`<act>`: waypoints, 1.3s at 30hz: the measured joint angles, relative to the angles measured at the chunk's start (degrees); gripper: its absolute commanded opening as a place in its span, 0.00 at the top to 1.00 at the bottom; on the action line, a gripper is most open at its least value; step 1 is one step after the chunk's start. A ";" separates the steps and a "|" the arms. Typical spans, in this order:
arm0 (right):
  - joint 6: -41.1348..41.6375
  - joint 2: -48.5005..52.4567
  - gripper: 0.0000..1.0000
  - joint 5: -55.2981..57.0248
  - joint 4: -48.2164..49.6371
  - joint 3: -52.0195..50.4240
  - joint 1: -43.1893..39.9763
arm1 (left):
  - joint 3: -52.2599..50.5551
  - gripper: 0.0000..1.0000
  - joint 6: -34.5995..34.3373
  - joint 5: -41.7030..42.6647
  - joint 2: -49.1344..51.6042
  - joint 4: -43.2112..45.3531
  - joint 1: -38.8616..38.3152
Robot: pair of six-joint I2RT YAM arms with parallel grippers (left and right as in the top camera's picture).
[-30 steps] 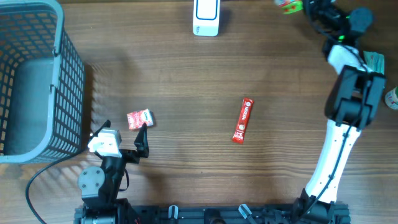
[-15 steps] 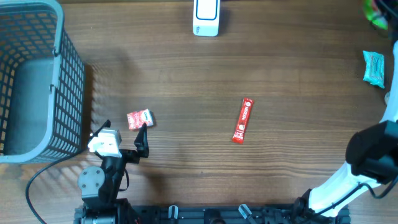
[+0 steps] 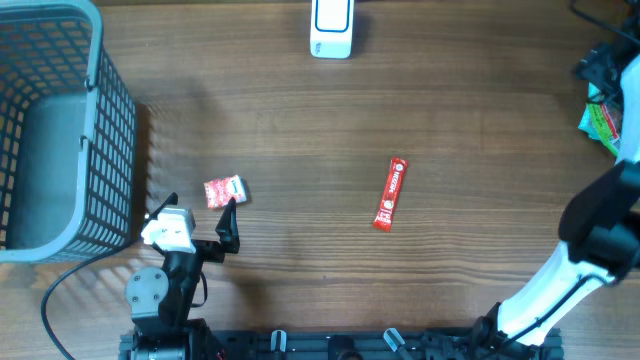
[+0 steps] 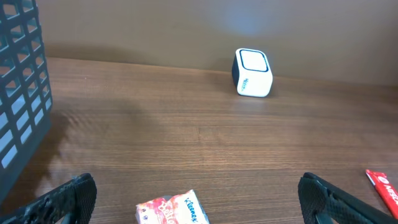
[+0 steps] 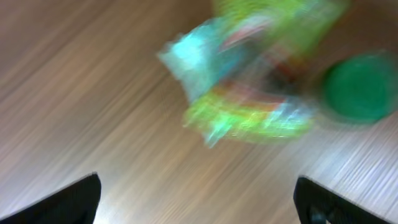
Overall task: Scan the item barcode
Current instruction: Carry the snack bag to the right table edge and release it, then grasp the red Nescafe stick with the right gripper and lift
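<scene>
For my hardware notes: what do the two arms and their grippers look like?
Left arm: black, with a grey round joint, a white wrist block and a black cable at its base. Right arm: white link, black joints. The left gripper and right gripper are black.

The left arm (image 3: 165,275), at the lower left of the overhead frame, is seen to be black, with a round grey joint housing (image 3: 148,291) and a white block (image 3: 167,231) at the wrist. A thin black cable (image 3: 47,300) is run beside it. The left fingers (image 3: 229,228) are slim and black. The right arm (image 3: 545,280), at the right edge, is made up of a long white link and bulky black casings (image 3: 600,230). The right fingers (image 5: 71,199) are shown dark and matte at the lower corners of their wrist view.
</scene>
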 measured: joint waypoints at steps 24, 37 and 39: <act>21.29 -6.19 0.67 -15.04 10.95 -43.39 43.25 | 0.00 0.00 0.02 0.00 0.00 0.00 0.00; 16.41 -6.34 0.96 -57.57 12.41 -40.44 39.82 | 0.00 0.00 0.02 0.00 0.00 0.02 0.00; 15.63 -6.34 0.96 -74.62 15.69 -39.12 39.36 | 0.00 0.00 0.02 0.00 0.00 0.00 0.00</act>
